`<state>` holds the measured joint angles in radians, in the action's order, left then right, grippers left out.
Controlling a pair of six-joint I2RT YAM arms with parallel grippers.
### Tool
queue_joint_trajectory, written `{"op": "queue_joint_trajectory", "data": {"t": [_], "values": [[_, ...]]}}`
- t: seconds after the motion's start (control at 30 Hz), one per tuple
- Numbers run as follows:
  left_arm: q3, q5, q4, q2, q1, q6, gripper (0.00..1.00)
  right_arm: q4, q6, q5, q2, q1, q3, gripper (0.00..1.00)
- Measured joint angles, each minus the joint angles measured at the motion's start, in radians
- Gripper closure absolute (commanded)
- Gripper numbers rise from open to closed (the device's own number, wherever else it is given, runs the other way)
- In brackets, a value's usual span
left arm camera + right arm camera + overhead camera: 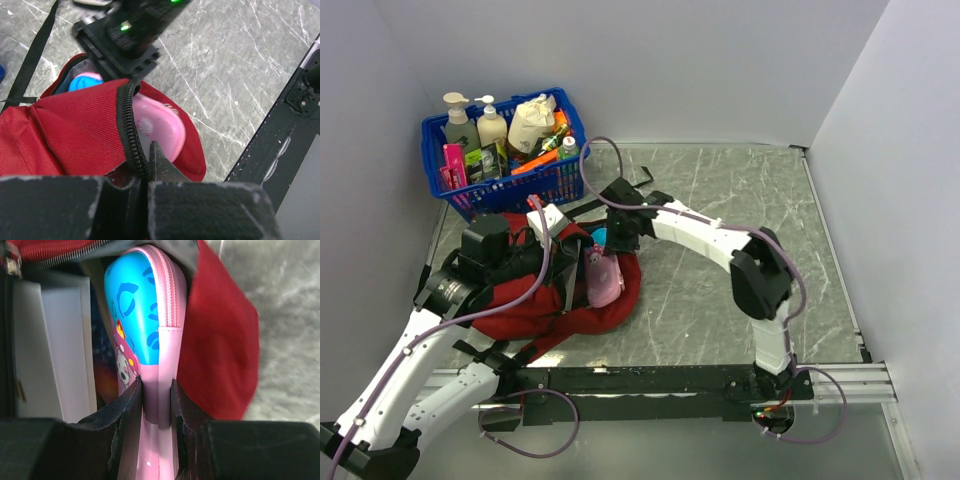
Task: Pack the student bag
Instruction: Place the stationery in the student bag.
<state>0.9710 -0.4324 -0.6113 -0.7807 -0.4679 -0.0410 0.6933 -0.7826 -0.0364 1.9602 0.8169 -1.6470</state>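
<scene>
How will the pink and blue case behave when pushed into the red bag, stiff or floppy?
Probably fairly stiff: the pencil case holds its rounded shape though the right gripper pinches one end. Its glossy surface may slip. The soft student bag will likely yield around it.

the dark red woven-cloth backpack (pixel 75 135) looked matt; the pink-and-blue pencil case (pixel 145 315) was glossy plastic; the grey marbled tabletop (pixel 690 320) looked smooth.

Overhead view bright, even, soft shadows. My left wrist view blurs at 12 o'clock; right wrist view washes out the table (pixel 290 315) at 3 o'clock.
</scene>
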Motion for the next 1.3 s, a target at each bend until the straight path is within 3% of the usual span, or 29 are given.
{"op": "queue_joint_trajectory", "data": {"t": [0.2, 0.47, 0.53, 0.57, 0.67, 0.83, 0.9, 1.13, 1.3], "values": [[0.0, 0.0, 0.002, 0.0, 0.0, 0.0, 0.99, 0.045, -0.047, -0.003, 0.106, 0.008, -0.124, 1.0], [0.0, -0.001, 0.009, 0.0, 0.0, -0.001, 0.99, -0.025, -0.169, 0.047, 0.1, 0.06, -0.084, 0.98], [0.0, -0.003, 0.009, 0.0, 0.0, -0.001, 0.99, -0.04, -0.198, 0.051, 0.099, 0.064, -0.077, 0.89], [0.0, -0.004, 0.009, 0.0, 0.0, -0.001, 0.99, -0.043, -0.207, 0.052, 0.1, 0.067, -0.077, 0.74], [0.0, -0.008, 0.009, 0.0, 0.0, -0.001, 0.99, -0.071, -0.222, 0.049, 0.098, 0.071, -0.056, 0.48], [0.0, -0.008, 0.009, 0.003, 0.0, -0.002, 0.99, -0.187, -0.222, 0.016, 0.089, 0.068, 0.071, 0.27], [0.0, -0.008, 0.009, 0.008, 0.0, -0.002, 0.99, -0.246, -0.221, -0.019, 0.064, 0.055, 0.135, 0.14], [0.0, -0.016, 0.009, 0.013, 0.0, -0.001, 0.99, -0.401, -0.189, -0.102, -0.038, 0.034, 0.325, 0.21], [0.0, -0.016, 0.008, 0.013, 0.0, -0.001, 0.99, -0.346, -0.119, -0.039, -0.076, 0.029, 0.301, 0.23]]}}
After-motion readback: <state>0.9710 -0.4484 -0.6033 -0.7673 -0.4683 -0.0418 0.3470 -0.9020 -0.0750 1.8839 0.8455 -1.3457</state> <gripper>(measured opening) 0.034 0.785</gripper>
